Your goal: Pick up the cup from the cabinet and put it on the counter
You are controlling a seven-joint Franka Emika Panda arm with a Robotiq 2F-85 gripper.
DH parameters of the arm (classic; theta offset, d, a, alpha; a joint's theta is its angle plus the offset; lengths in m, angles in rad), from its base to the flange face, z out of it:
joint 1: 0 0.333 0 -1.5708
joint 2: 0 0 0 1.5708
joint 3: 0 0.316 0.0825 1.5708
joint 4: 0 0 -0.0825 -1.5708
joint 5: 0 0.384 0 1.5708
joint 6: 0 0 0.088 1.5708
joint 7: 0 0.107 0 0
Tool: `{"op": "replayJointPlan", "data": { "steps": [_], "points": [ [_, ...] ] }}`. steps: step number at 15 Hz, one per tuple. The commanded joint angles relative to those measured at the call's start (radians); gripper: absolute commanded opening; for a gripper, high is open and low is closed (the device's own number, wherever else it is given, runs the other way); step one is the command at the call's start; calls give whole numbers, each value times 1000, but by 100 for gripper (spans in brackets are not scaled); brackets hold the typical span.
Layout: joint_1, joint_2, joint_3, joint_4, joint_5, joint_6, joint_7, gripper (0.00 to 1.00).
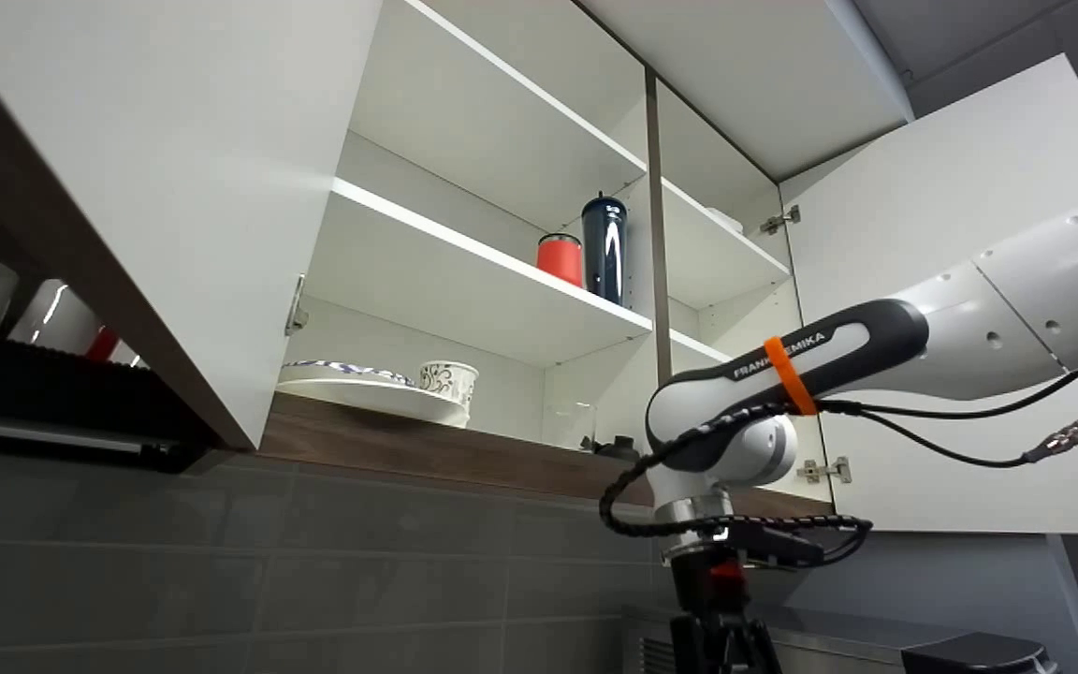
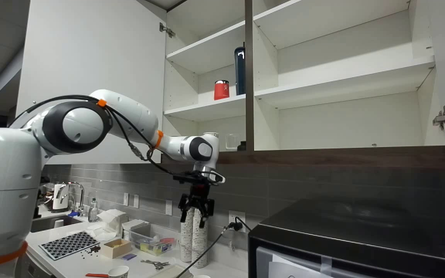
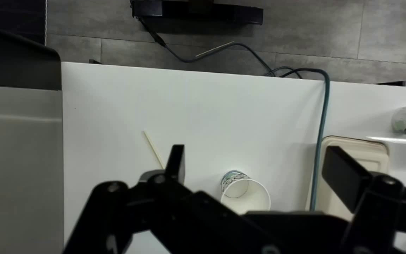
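Observation:
Upright on the white counter [image 3: 189, 113] stands a pale paper cup [image 3: 245, 194] with a dark pattern round its side, seen from above in the wrist view. My gripper [image 3: 259, 165] is open over it, with the two fingers wide apart and nothing held between them. In an exterior view the gripper [image 2: 193, 221] points straight down, below the cabinet [image 2: 346, 156]. A similar patterned cup [image 1: 448, 379] sits on the bottom shelf of the cabinet [image 1: 389, 445], beside the plates. The fingertips are cut off at the lower edge of that exterior view.
Plates [image 1: 361, 393], a clear glass [image 1: 572, 423], a red cup [image 1: 560, 259] and a dark bottle [image 1: 604, 248] occupy the cabinet. Tall cup stacks [image 2: 199, 241] rise behind the gripper, near a black appliance [image 2: 346, 231]. A cable [image 3: 323, 116] crosses the counter past a beige tray [image 3: 360, 143].

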Motion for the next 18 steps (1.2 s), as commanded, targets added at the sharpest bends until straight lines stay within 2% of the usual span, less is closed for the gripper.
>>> {"op": "replayJointPlan", "data": {
  "steps": [1, 8, 9, 12, 15, 18],
  "points": [
    [15, -46, 3, 43, 79, -77, 6, 100],
    [38, -136, 4, 123, 340, -104, 1, 100],
    [36, -109, 4, 110, 285, -69, 7, 100],
    [43, -135, 4, 129, 315, -84, 7, 100],
    [41, -132, 6, 115, 296, -67, 25, 100],
    [49, -160, 0, 139, 419, -94, -15, 100]
  ]
}}
